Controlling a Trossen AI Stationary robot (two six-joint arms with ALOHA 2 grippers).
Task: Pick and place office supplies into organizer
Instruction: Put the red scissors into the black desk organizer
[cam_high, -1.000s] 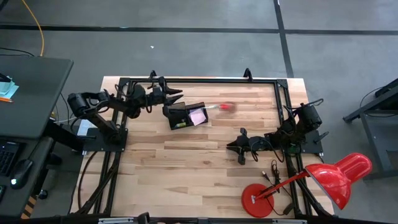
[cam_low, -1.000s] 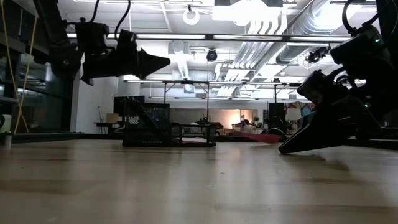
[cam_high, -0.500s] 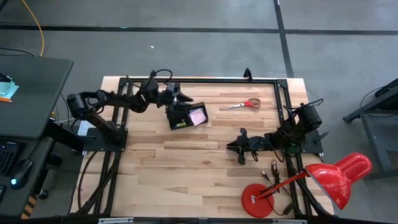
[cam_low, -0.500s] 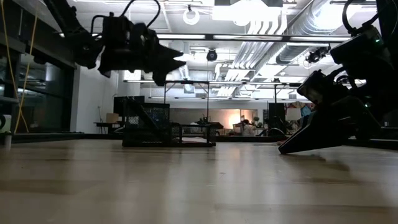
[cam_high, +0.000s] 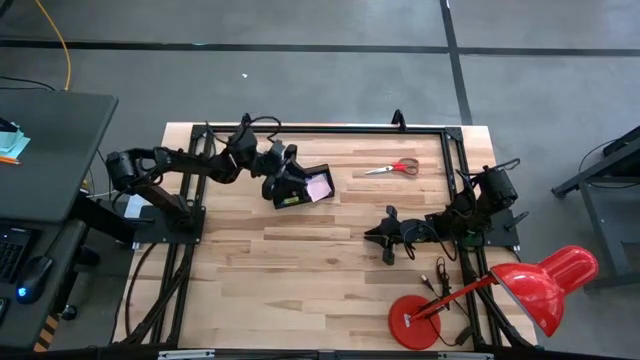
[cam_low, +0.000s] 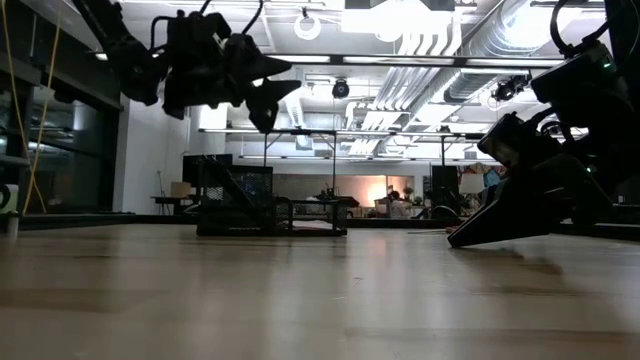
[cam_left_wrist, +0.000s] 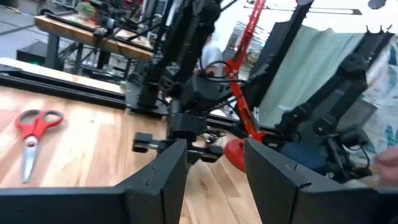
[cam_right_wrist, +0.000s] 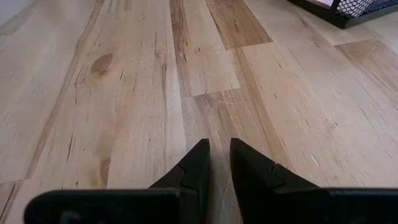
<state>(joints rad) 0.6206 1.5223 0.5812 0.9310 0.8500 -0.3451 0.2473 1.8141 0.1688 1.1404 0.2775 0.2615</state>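
Left claw (cam_high: 283, 170) open, empty, above organizer (cam_high: 300, 187). Right claw (cam_high: 372, 236) nearly closed, resting on tabletop (cam_high: 300, 270). Scissors (cam_high: 392, 168): light, stiff, likely slippery; grip across blades near pivot.

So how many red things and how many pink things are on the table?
Red: 2, the scissors and the desk lamp.
Pink: 1, the sticky pad inside the black organizer.
Total: 3.
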